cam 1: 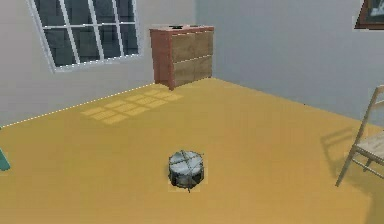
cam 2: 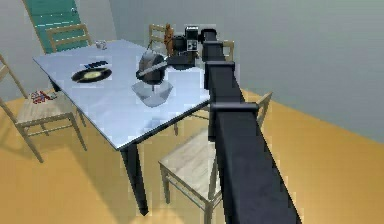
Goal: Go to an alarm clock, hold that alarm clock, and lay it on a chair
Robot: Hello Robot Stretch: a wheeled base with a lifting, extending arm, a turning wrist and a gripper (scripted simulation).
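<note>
One seat, forward view: a wooden chair [cam 1: 368, 140] stands at the right edge.
Clock, arm side view: a dark round blob, likely the alarm clock [cam 2: 152, 68], sits just left of my gripper [cam 2: 162, 60], with the table [cam 2: 100, 108] behind it.
Jaws: I cannot tell their state, nor whether they hold anything.
Drop spot: the near chair [cam 2: 195, 162] stands beside my arm [cam 2: 235, 130].

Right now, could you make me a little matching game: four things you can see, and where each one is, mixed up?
Things:
1 dresser
2 round grey object
3 dark record
4 window

Places:
A on the pale table
B set in the wall
C on the yellow floor
D in the room's corner

Pairs: 1-D, 2-C, 3-A, 4-B.
</note>
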